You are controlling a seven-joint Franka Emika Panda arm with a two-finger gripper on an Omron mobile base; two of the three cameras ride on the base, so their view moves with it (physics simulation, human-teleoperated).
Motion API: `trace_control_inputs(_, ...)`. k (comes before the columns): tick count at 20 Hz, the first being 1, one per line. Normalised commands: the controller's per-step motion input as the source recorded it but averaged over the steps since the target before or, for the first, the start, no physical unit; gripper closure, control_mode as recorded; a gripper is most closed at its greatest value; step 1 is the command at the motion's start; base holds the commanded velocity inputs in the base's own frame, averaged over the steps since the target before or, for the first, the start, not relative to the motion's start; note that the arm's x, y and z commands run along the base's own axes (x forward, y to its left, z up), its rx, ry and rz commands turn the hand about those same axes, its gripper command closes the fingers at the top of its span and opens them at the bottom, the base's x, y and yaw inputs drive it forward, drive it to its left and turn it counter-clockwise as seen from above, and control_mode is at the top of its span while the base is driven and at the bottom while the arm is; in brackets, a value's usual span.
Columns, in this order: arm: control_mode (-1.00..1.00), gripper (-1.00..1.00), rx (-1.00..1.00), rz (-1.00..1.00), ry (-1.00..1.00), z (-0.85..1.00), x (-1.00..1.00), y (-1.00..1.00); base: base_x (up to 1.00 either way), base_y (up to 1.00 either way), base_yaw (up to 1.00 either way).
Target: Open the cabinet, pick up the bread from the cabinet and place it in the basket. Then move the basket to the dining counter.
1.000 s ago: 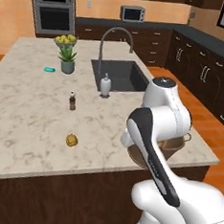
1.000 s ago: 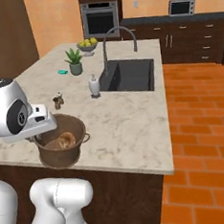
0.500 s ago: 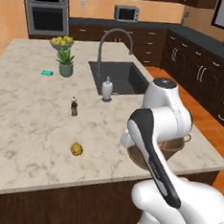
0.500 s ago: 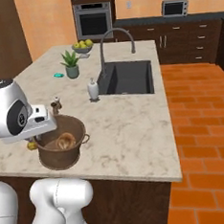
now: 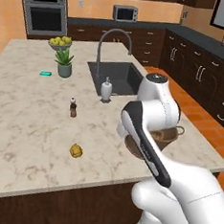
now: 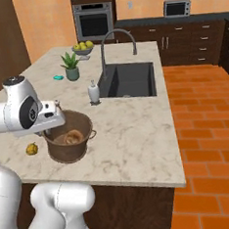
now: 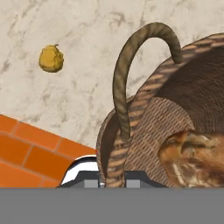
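Basket rim between shut jaws

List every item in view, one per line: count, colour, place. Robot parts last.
basket: 1, brown woven, near edge of dining counter
bread: 1, golden-brown, inside basket
yellow-orange lump: 1, on counter, apart from basket
small bottles: 2, dark, mid-counter
soap dispenser: 1, white, beside sink
faucet: 1, silver, at left edge of sink
potted plant: 1, green
fruit bowl: 1, yellow fruit
hand: 1, shut on basket rim
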Motion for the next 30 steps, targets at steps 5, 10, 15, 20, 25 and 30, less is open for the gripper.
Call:
trace_control_inputs(5,-1.0,1.0,-0.17,-0.01,0.06,-0.27,1.0,0.0,0.0,0.0,0.0)
trace_control_inputs(10,-1.0,1.0,-0.02,0.0,0.0,-0.24,0.74,0.0,0.0,0.0,0.0)
trace_control_inputs(15,-1.0,1.0,0.0,0.0,0.02,-0.4,0.4,-0.02,0.0,0.0,0.0)
trace_control_inputs(20,-1.0,1.0,0.0,0.0,0.01,-0.57,0.29,0.0,0.0,0.0,0.0)
trace_control_inputs(25,-1.0,1.0,0.0,0.0,0.0,-0.61,0.18,0.0,0.0,0.0,0.0)
trace_control_inputs(30,-1.0,1.0,0.0,0.0,0.0,-0.43,0.16,0.0,0.0,0.0,0.0)
